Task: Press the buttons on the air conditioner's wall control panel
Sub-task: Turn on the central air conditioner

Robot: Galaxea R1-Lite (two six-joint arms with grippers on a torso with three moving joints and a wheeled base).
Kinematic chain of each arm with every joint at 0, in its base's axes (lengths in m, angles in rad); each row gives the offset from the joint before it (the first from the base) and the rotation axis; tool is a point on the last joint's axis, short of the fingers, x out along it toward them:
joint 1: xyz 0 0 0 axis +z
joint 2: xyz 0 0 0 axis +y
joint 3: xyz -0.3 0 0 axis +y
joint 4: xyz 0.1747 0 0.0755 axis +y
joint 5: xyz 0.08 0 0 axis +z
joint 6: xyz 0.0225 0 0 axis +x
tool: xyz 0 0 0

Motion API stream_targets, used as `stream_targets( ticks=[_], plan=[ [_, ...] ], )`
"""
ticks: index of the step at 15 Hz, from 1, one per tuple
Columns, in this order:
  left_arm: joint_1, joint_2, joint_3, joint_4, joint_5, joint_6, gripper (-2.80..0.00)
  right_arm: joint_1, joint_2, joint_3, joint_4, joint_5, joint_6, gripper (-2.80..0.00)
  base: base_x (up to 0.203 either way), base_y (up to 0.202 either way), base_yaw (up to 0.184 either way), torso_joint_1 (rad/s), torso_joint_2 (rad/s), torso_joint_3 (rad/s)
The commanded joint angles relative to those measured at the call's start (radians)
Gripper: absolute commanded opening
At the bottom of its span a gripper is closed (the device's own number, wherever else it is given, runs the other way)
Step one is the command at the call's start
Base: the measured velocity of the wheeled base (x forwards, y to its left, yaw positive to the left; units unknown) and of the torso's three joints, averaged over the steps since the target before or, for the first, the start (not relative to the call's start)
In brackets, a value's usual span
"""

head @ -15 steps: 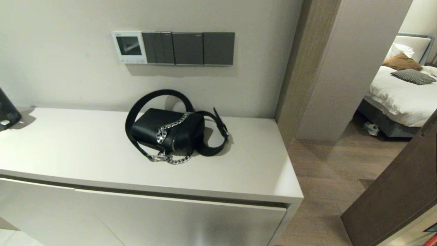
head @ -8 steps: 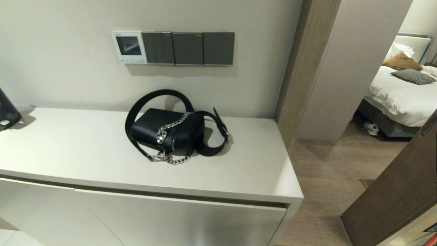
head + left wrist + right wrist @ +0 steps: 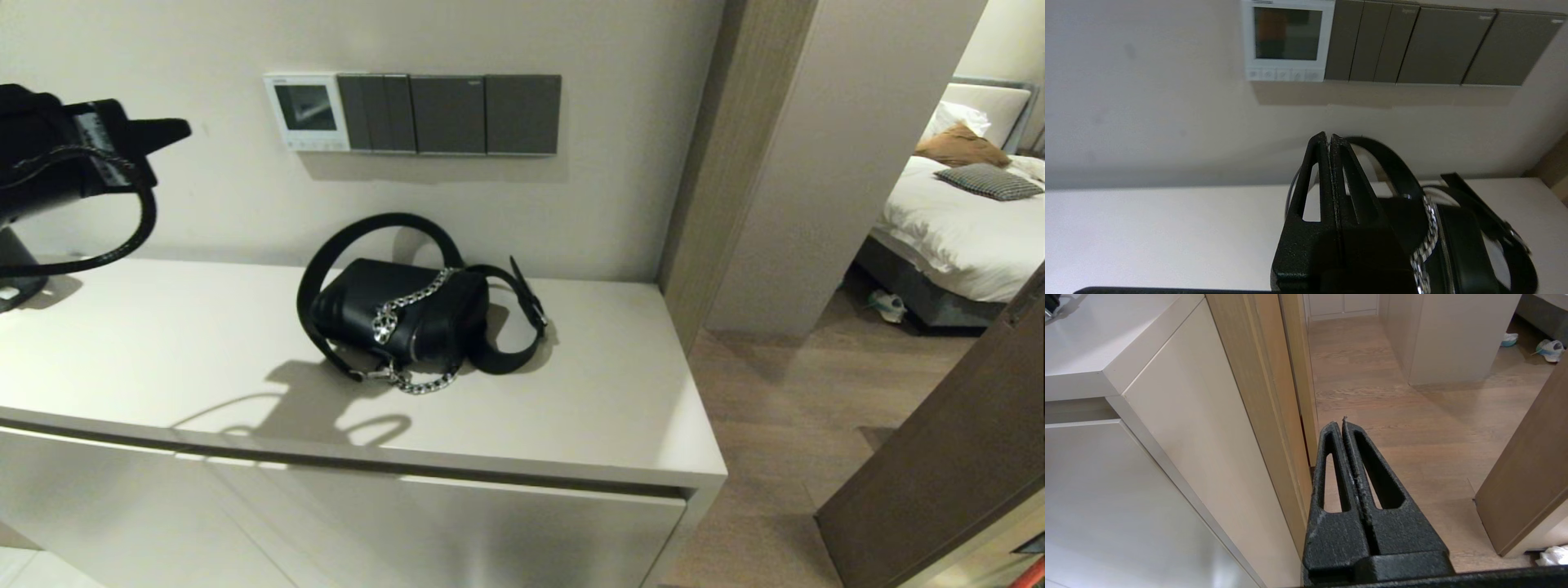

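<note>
The white wall control panel [image 3: 307,112] hangs on the wall above the cabinet, its screen dark. Its row of small white buttons [image 3: 317,146] runs along the bottom strip. The panel [image 3: 1287,40] and buttons [image 3: 1284,75] also show in the left wrist view. My left gripper [image 3: 181,126] is raised at the far left, shut and empty, its tip pointing toward the panel and well short of it. In the left wrist view the shut left gripper [image 3: 1329,138] sits below the panel. My right gripper [image 3: 1343,421] is shut and empty, low beside the cabinet's end, out of the head view.
Three dark grey switch plates [image 3: 453,114] sit right of the panel. A black handbag [image 3: 400,314] with a chain and strap lies on the white cabinet top [image 3: 163,359] below them. A wooden door frame [image 3: 702,163] and a doorway to a bedroom are on the right.
My left arm has come up into the head view at the far left, with the gripper pointing toward the panel. Its shadow now falls on the cabinet top. The bag has not moved.
</note>
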Motion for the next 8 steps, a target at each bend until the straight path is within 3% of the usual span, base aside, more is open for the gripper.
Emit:
stream_targets(
  ticks=[1, 8],
  plan=[
    [-0.016, 0.184, -0.103, -0.008, -0.016, -0.008, -2.80, 0.000, 0.002, 0.000, 0.000, 0.001, 0.000, -2.80, 0.000, 0.000, 0.000, 0.000, 0.00, 0.000],
    [-0.048, 0.384, -0.280, -0.025, -0.025, -0.049, -2.80, 0.000, 0.002, 0.000, 0.000, 0.000, 0.000, -2.80, 0.000, 0.000, 0.000, 0.000, 0.00, 0.000]
  ],
)
